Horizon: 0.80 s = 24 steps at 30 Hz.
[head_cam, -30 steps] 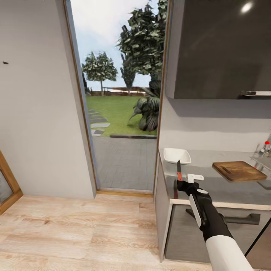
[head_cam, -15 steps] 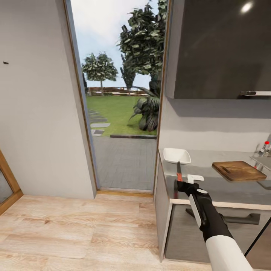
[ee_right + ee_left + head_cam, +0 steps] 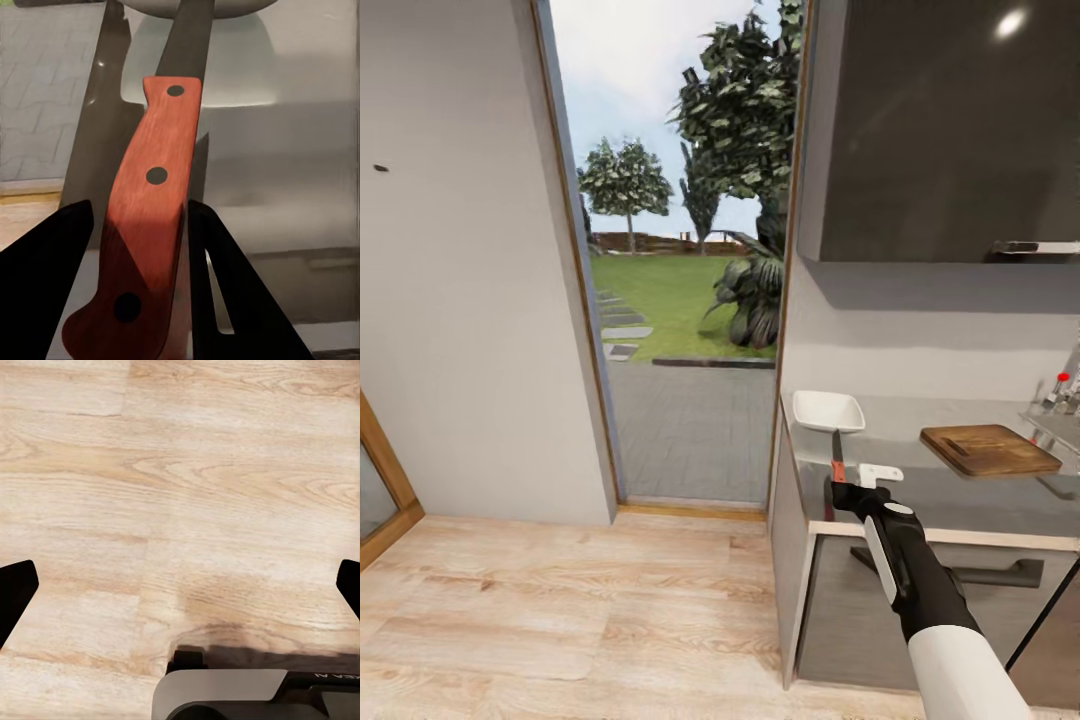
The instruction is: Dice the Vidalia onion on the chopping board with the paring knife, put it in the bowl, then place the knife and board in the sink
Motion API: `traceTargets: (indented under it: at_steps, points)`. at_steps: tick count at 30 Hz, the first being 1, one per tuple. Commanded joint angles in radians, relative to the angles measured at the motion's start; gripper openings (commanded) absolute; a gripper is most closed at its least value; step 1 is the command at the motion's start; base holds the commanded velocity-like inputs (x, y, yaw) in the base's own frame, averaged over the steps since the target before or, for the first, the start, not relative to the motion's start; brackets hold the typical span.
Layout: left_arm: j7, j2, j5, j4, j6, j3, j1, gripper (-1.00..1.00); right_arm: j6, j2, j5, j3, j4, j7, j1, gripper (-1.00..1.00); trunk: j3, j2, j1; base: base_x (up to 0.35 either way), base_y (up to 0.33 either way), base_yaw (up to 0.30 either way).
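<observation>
My right gripper [image 3: 846, 487] is shut on the paring knife [image 3: 837, 458], over the left end of the countertop [image 3: 960, 500]. The right wrist view shows the red handle [image 3: 150, 225] clamped between both fingers, blade pointing at the white bowl [image 3: 199, 6]. That bowl [image 3: 828, 410] sits at the counter's back left corner. The chopping board [image 3: 988, 449] lies further right, beside the sink [image 3: 1057, 426] at the picture's edge. My left gripper [image 3: 180, 592] is open above the wood floor, holding nothing. The Vidalia onion is out of view.
An open doorway [image 3: 680, 300] to a garden stands left of the counter. Dark wall cabinets [image 3: 950, 130] hang above the worktop and a drawer handle [image 3: 980, 576] sits below it. A tap with a red-tipped lever [image 3: 1060, 380] rises by the sink. Light wood floor [image 3: 560, 620] spreads to the left.
The whole picture has shifted a little, so the camera moved. My right gripper keeps the knife at the same spot over the counter's left end.
</observation>
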<state>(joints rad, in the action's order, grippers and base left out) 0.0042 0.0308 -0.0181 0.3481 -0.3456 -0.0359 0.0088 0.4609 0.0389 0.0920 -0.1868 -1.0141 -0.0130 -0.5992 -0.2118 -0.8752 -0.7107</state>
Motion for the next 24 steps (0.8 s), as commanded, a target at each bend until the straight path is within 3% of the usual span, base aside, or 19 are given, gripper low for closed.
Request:
traceTargets:
  at_steps: [1, 12, 24]
  points:
    - [0.0, 0.0, -0.002, 0.002, -0.001, -0.001, 0.0, 1.0, 0.005, 0.001, 0.009, -0.002, -0.001, -0.002, -0.001, -1.0, -0.001, -0.001, 0.0, -0.036, 0.0, 0.0]
    - [0.0, 0.0, -0.002, 0.002, -0.001, -0.001, 0.0, 1.0, 0.075, 0.002, 0.008, 0.0, -0.001, -0.002, -0.001, -1.0, -0.001, -0.001, 0.0, -0.005, 0.0, 0.0]
    - [0.0, 0.0, -0.002, 0.002, -0.001, -0.001, 0.0, 1.0, 0.084, 0.002, 0.008, 0.0, -0.001, -0.002, -0.001, -1.0, -0.001, -0.001, 0.0, 0.0, 0.0, 0.0]
